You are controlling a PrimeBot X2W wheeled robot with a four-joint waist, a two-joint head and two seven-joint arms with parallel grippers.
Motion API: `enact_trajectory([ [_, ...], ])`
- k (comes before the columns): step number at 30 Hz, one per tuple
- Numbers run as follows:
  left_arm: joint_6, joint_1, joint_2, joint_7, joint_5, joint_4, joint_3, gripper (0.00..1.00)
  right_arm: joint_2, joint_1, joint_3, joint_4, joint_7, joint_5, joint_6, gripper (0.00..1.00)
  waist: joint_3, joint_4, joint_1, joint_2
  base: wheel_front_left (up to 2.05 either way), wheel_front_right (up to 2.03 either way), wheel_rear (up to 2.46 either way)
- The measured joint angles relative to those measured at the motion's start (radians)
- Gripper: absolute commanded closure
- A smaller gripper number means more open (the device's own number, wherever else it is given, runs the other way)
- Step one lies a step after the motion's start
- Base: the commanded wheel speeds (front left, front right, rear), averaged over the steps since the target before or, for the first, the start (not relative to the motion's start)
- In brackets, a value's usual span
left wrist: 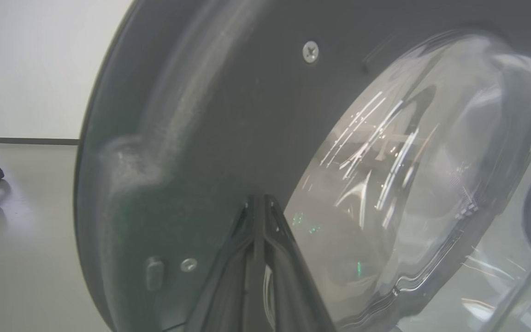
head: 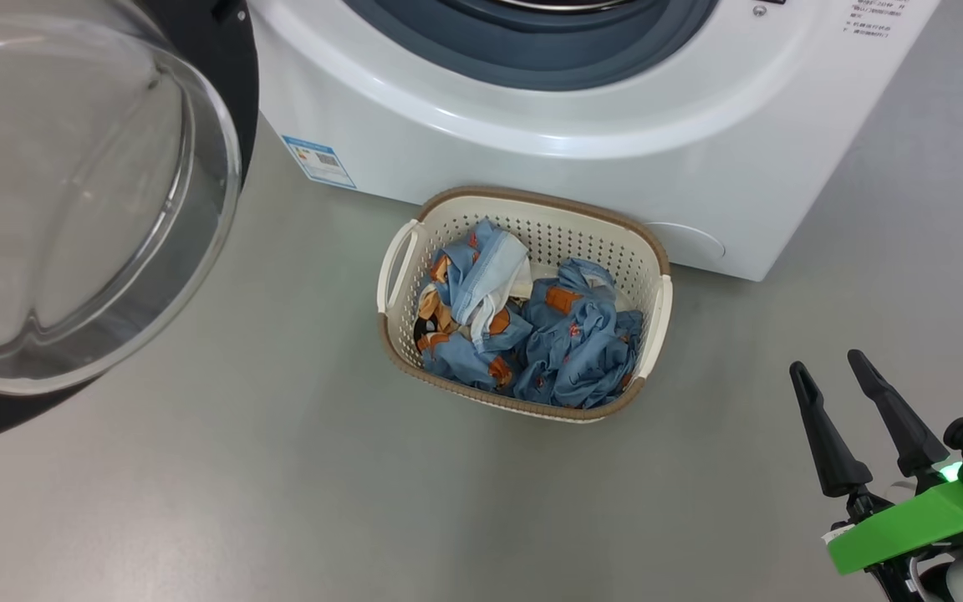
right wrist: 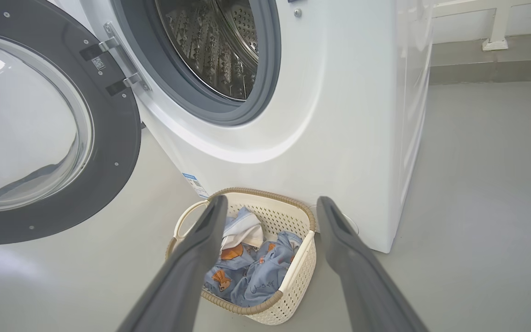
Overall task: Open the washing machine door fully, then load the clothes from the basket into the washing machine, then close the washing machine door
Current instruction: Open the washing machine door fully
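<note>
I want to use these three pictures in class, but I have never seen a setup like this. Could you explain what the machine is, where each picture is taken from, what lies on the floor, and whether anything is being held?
This is a wheeled robot with two arms, each ending in a two-fingered gripper. One picture comes from a camera on its head, looking down; the other two come from cameras on its wrists, looking along the fingers.

On the grey floor stands a basket full of the clothes, close against the washing machine. The washing machine door is swung open, and the steel drum looks empty.

The right gripper is open, held above the floor beside the basket, holding nothing. The left gripper is shut, its tips close to the inner side of the door; no grip shows.
</note>
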Motion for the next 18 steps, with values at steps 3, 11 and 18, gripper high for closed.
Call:
enact_trajectory([
  [3,-0.007,-0.025,0.007,0.000,0.030,0.025,0.028,1.00,-0.006,-0.001,0.002,-0.001,0.000,0.000,0.000,0.00,0.012,-0.002,0.0000,0.0000,0.00,0.00,0.00],
  [11,-0.027,-0.093,0.028,0.000,0.089,0.102,0.102,1.00,-0.024,-0.016,0.019,-0.001,0.000,0.000,0.000,0.00,0.038,-0.006,0.0000,0.0000,0.00,0.00,0.00],
  [18,-0.041,-0.127,0.034,0.000,0.114,0.136,0.145,1.00,-0.026,-0.039,0.024,0.000,0.000,0.000,0.000,0.00,0.044,-0.014,-0.0001,0.0000,0.00,0.00,0.00],
])
